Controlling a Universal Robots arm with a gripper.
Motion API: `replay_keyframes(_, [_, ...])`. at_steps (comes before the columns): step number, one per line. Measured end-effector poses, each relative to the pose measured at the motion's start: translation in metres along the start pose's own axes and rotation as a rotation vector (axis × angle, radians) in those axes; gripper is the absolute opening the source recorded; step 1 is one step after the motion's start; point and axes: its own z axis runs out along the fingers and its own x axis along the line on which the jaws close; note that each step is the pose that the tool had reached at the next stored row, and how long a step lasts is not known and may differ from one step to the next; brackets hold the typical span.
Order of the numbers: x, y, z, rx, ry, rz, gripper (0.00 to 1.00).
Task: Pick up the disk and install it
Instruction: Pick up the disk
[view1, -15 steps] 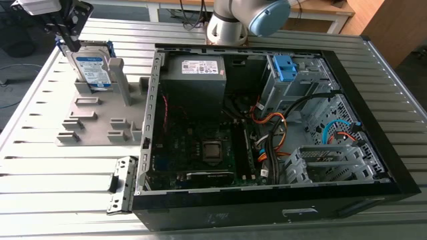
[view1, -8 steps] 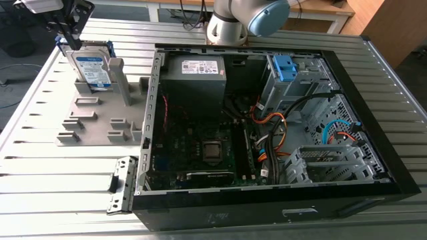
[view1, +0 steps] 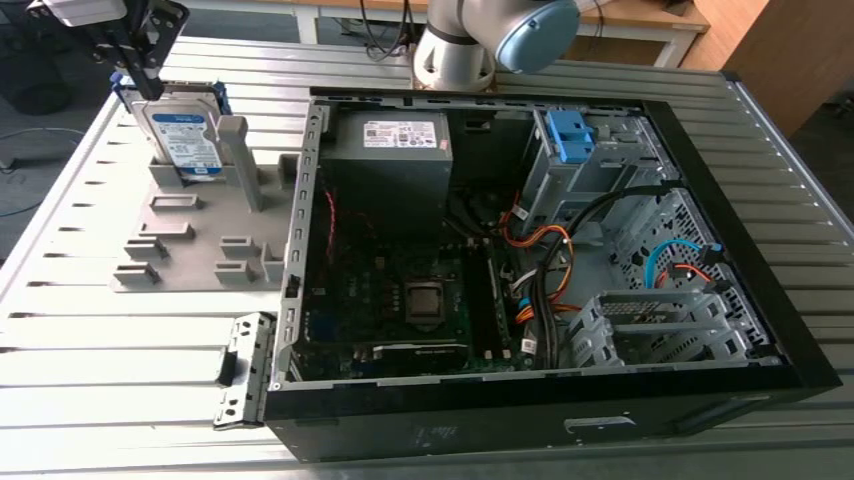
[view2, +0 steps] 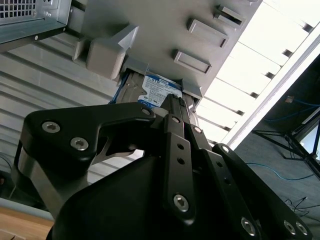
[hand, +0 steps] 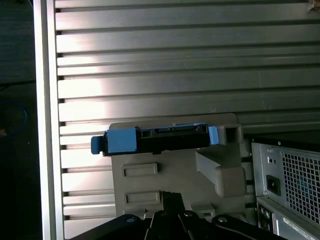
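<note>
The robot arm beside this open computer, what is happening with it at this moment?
The arm's gripper is right above the disk, at its top edge. The disk stands upright in a grey holder on the slatted table, at the exterior view's left of the open computer case. It is not yet installed in the case.

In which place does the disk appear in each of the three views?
Exterior view: the disk stands upright in the grey holder, on the exterior view's left of the computer case.
Second wrist view: its label side, between the holder's posts, just beyond the gripper.
First wrist view: edge-on, blue frame showing, in the holder.
Shared landmark: the grey holder.
</note>
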Motion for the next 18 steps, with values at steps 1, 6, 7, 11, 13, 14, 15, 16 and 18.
replay_keyframes(1, [0.0000,0.0000,0.0000,0.0000,0.0000,0.000,0.11])
replay_keyframes(6, [0.0000,0.0000,0.0000,0.0000,0.0000,-0.001,0.11])
replay_keyframes(7, [0.0000,0.0000,0.0000,-0.0001,0.0001,-0.003,0.11])
replay_keyframes(11, [0.0001,0.0001,0.0000,-0.0005,0.0007,-0.019,0.11])
replay_keyframes(13, [0.0000,0.0000,0.0000,-0.0008,0.0012,-0.032,0.11])
replay_keyframes(14, [0.0000,0.0000,0.0000,-0.0010,0.0014,-0.039,0.11])
replay_keyframes(15, [0.0000,0.0001,0.0000,-0.0011,0.0017,-0.045,0.11])
replay_keyframes(16, [0.0000,0.0001,0.0000,-0.0013,0.0021,-0.053,0.11])
replay_keyframes(18, [0.0000,0.0000,0.0000,-0.0017,0.0026,-0.067,0.11])
